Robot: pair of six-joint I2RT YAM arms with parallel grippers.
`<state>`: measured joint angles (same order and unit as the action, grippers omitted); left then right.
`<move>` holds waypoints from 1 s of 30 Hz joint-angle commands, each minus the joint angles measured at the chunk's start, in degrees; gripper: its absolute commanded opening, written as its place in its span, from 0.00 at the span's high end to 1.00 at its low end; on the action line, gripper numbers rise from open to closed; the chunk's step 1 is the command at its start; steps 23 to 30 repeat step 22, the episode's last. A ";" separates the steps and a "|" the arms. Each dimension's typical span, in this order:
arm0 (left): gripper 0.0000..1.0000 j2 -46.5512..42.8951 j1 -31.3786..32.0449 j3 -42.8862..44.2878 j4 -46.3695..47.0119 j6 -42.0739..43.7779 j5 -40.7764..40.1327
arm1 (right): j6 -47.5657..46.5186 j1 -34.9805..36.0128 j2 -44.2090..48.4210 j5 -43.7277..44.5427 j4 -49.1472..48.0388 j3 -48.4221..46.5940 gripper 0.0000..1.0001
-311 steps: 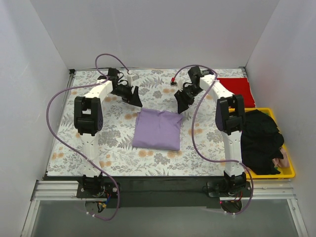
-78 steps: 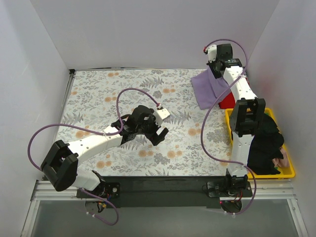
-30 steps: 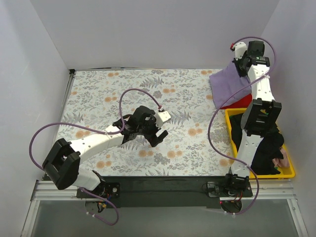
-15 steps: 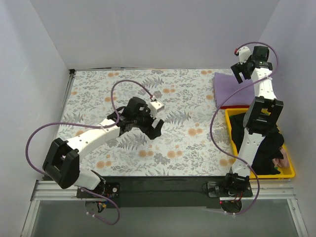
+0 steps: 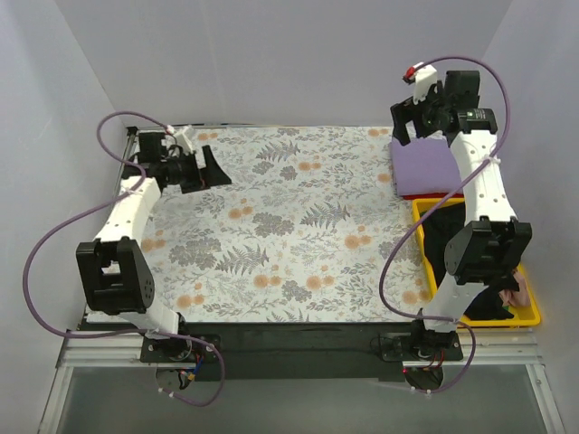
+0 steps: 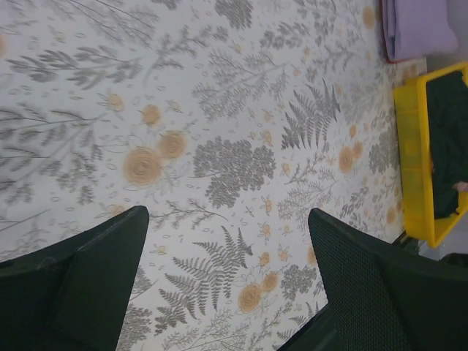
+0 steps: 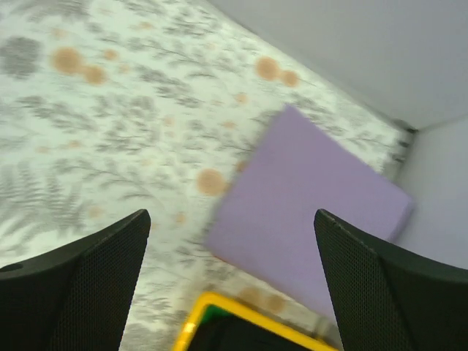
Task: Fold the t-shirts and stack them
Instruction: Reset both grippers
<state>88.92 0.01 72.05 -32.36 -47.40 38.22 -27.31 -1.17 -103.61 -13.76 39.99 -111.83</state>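
Note:
The lavender t-shirt (image 5: pixel 425 165) lies folded at the back right of the table. It covers the red t-shirt, of which only a thin edge (image 5: pixel 427 195) shows along its near side. My right gripper (image 5: pixel 412 122) is open and empty, raised above the lavender shirt's far left corner. The right wrist view shows that shirt (image 7: pixel 307 197) below and beyond the open gripper (image 7: pixel 232 285). My left gripper (image 5: pixel 213 170) is open and empty at the far left of the table, over bare floral cloth. Its wrist view (image 6: pixel 227 278) shows the lavender shirt (image 6: pixel 417 29) far off.
A grey-and-orange floral cloth (image 5: pixel 280 226) covers the table. A yellow tray (image 5: pixel 534 312) at the near right holds dark clothing (image 5: pixel 479 262) and something pink; the tray also shows in the left wrist view (image 6: pixel 409 146) and the right wrist view (image 7: pixel 197 311). White walls enclose three sides.
My right gripper set the lavender shirt down on the red one, let go and lifted away to the left. My left arm swung from the table's middle to the far left.

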 commanded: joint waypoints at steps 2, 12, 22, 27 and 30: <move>0.10 5.01 -9.75 9.92 -10.24 2.12 5.46 | 11.22 2.56 5.78 -14.00 2.38 11.96 0.02; 0.09 -4.71 -13.37 -5.84 -5.35 10.22 -0.67 | 14.74 12.23 15.63 -12.00 -6.93 40.89 0.02; 0.09 -13.34 -13.28 -16.07 -1.83 12.86 -5.61 | 15.71 15.06 20.29 -9.10 -10.02 48.38 0.02; 0.09 -13.34 -13.28 -16.07 -1.83 12.86 -5.61 | 15.71 15.06 20.29 -9.10 -10.02 48.38 0.02; 0.09 -13.34 -13.28 -16.07 -1.83 12.86 -5.61 | 15.71 15.06 20.29 -9.10 -10.02 48.38 0.02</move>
